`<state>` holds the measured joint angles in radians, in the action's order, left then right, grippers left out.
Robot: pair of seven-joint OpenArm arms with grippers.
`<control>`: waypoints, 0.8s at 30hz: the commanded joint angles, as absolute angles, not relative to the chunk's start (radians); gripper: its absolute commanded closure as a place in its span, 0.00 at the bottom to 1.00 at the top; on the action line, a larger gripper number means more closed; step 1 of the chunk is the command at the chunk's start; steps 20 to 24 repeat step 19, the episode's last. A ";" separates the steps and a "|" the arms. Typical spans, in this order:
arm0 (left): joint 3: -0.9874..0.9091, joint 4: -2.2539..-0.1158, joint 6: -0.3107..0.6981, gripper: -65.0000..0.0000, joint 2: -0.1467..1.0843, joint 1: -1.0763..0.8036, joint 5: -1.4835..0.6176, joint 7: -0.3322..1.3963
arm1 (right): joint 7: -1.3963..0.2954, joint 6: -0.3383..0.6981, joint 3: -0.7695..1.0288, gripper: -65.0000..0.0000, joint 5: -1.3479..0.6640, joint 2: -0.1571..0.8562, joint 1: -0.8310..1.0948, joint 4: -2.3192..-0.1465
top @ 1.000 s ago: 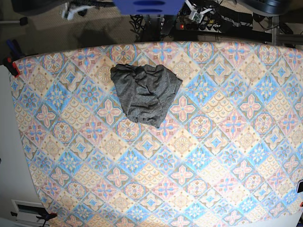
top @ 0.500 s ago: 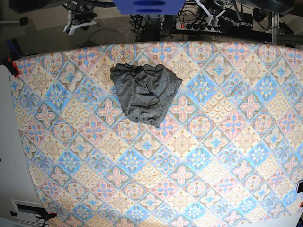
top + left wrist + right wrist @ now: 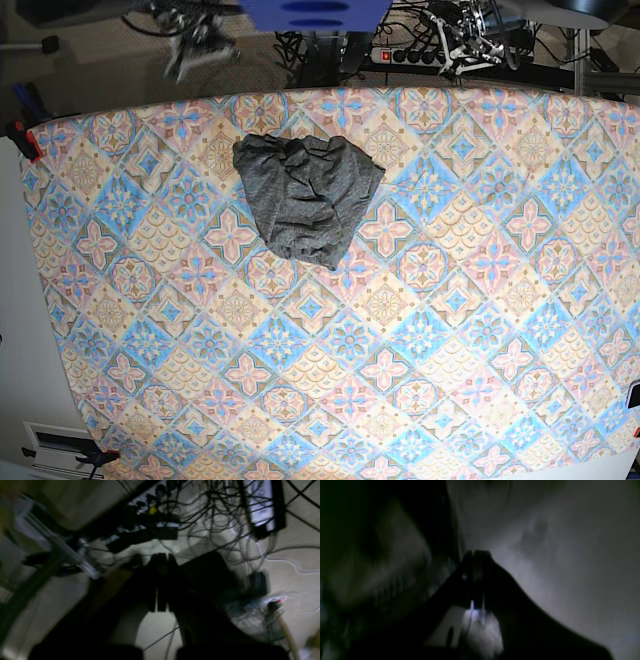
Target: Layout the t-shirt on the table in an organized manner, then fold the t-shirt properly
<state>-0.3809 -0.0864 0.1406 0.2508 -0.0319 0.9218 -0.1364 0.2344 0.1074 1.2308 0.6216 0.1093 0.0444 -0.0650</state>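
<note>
The t-shirt [image 3: 305, 198], dark heather grey, lies crumpled in a heap on the far middle of the table [image 3: 420, 330], with no sleeve spread out. Both arms hang beyond the table's far edge, above the floor and apart from the shirt. My right gripper [image 3: 197, 52] shows blurred at the upper left of the base view, my left gripper [image 3: 463, 42] at the upper right. In the left wrist view the left gripper [image 3: 161, 556] is a dark silhouette, shut and empty. The right gripper [image 3: 477, 554] is also shut with nothing in it.
The patterned cloth covers the whole table. A red clamp [image 3: 27, 143] holds its far left corner. Behind the far edge are a power strip [image 3: 405, 55], tangled cables [image 3: 212, 512] on the floor and a blue mount [image 3: 315, 12].
Both arms have come further into the base view at the far edge, towards the table. The t-shirt has not moved.
</note>
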 commanded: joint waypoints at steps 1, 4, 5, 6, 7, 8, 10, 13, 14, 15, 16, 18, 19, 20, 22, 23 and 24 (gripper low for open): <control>-0.380 -0.091 0.137 1.00 0.245 -0.035 0.929 -0.143 | 0.202 0.097 1.231 1.00 0.630 0.107 0.090 -0.053; -0.380 -0.091 0.136 1.00 0.234 -0.033 0.941 -0.140 | 0.203 0.097 1.231 1.00 0.673 0.107 0.090 -0.053; -0.380 -0.091 0.136 1.00 0.232 -0.033 0.941 -0.139 | 0.203 0.097 1.231 1.00 0.684 0.107 0.090 -0.053; -0.380 -0.091 0.136 1.00 0.232 -0.033 0.941 -0.139 | 0.203 0.097 1.231 1.00 0.691 0.107 0.090 -0.053; -0.380 -0.091 0.136 1.00 0.231 -0.033 0.941 -0.139 | 0.203 0.097 1.231 1.00 0.693 0.107 0.090 -0.053; -0.380 -0.091 0.136 1.00 0.231 -0.033 0.940 -0.139 | 0.203 0.097 1.231 1.00 0.691 0.107 0.090 -0.053; -0.381 -0.091 0.136 1.00 0.231 -0.033 0.932 -0.139 | 0.205 0.097 1.231 1.00 0.691 0.107 0.090 -0.053; -0.381 -0.091 0.134 1.00 0.226 -0.033 0.931 -0.139 | 0.205 0.097 1.231 1.00 0.691 0.107 0.090 -0.053; -0.381 -0.091 0.134 1.00 0.214 -0.033 0.931 -0.139 | 0.205 0.097 1.231 1.00 0.691 0.107 0.090 -0.051; -0.381 -0.091 0.134 1.00 0.208 -0.033 0.931 -0.139 | 0.205 0.097 1.231 1.00 0.691 0.107 0.090 -0.051; -0.381 -0.090 0.134 1.00 0.202 -0.033 0.931 -0.139 | 0.205 0.097 1.231 1.00 0.691 0.107 0.090 -0.051; -0.381 -0.087 0.134 1.00 0.197 -0.036 0.931 -0.139 | 0.205 0.097 1.231 1.00 0.693 0.107 0.090 -0.051; -0.381 -0.085 0.134 1.00 0.179 -0.042 0.931 -0.139 | 0.205 0.097 1.230 1.00 0.693 0.107 0.090 -0.051; -0.381 -0.085 0.134 1.00 0.179 -0.042 0.931 -0.139 | 0.205 0.097 1.230 1.00 0.693 0.107 0.090 -0.051; -0.381 -0.085 0.134 1.00 0.179 -0.042 0.931 -0.139 | 0.205 0.097 1.230 1.00 0.693 0.107 0.090 -0.051; -0.381 -0.085 0.134 1.00 0.179 -0.042 0.931 -0.139 | 0.205 0.097 1.230 1.00 0.693 0.107 0.090 -0.051; -0.381 -0.085 0.134 1.00 0.179 -0.042 0.931 -0.139 | 0.205 0.097 1.230 1.00 0.693 0.107 0.090 -0.051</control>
